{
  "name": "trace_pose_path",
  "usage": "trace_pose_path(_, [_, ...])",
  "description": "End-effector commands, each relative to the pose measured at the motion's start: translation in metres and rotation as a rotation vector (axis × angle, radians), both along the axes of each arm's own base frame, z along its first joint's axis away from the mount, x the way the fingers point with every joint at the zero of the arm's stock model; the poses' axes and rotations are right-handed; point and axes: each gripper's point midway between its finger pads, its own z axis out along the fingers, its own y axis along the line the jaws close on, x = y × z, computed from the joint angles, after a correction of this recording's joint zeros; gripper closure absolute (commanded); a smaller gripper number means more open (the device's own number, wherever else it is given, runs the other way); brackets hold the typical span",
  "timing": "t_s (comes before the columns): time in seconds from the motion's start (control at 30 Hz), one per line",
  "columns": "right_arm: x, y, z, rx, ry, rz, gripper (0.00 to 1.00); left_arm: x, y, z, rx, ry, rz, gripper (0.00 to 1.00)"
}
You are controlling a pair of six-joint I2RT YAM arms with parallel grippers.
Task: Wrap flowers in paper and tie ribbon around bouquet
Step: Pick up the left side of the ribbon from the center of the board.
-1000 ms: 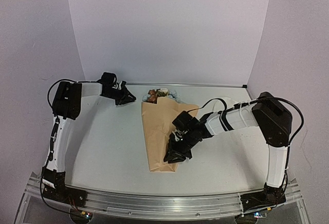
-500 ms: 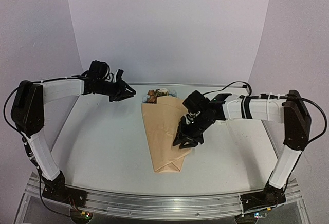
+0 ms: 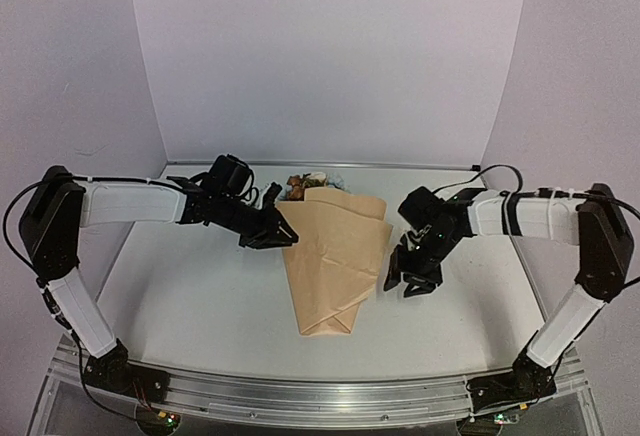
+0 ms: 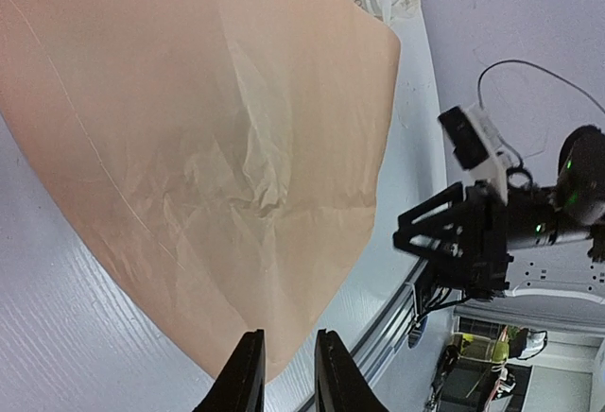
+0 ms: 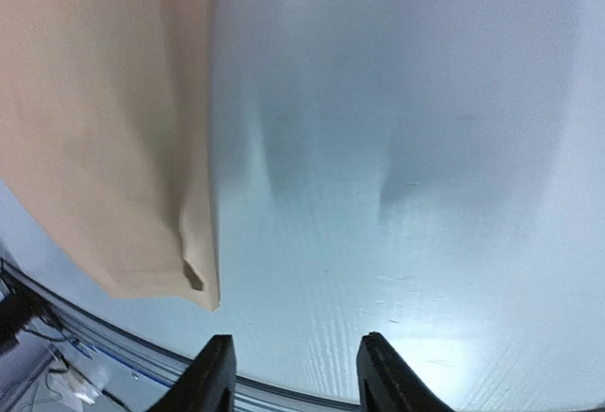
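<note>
The tan paper (image 3: 335, 256) lies as a loosely folded cone in the middle of the table, its point toward me. Its right flap stands spread out wide. The flowers (image 3: 305, 183) show at its far, wide end. My left gripper (image 3: 281, 235) sits at the cone's upper left edge. In the left wrist view its fingers (image 4: 248, 379) stand a little apart above the paper (image 4: 217, 147), with nothing between them. My right gripper (image 3: 404, 282) hangs open over bare table just right of the cone. The paper's edge (image 5: 113, 147) lies left of it. The ribbon shows at the top of the left wrist view.
White backdrop walls close off the back and both sides. A metal rail (image 3: 300, 396) runs along the near edge. My right arm (image 4: 473, 237) shows right of the paper in the left wrist view.
My right gripper left the cone's lower right, moved right onto bare table and opened. The right flap sprang outward. My left arm swung in from the back left to the cone's left edge.
</note>
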Motion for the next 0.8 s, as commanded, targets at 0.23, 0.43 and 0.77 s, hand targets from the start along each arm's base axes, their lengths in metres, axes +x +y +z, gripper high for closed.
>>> trace_pose_path(0.23, [0.119, -0.127, 0.025, -0.178, -0.21, -0.193, 0.33, -0.004, 0.007, 0.039, 0.009, -0.085, 0.023, 0.79])
trace_pose_path(0.43, [0.208, -0.149, 0.021, -0.192, -0.325, -0.238, 0.33, 0.001, 0.005, 0.041, 0.027, -0.083, 0.029, 0.79])
trace_pose_path(0.77, [0.285, -0.17, -0.012, -0.145, -0.333, -0.316, 0.35, 0.012, 0.003, 0.05, 0.055, -0.091, 0.046, 0.79])
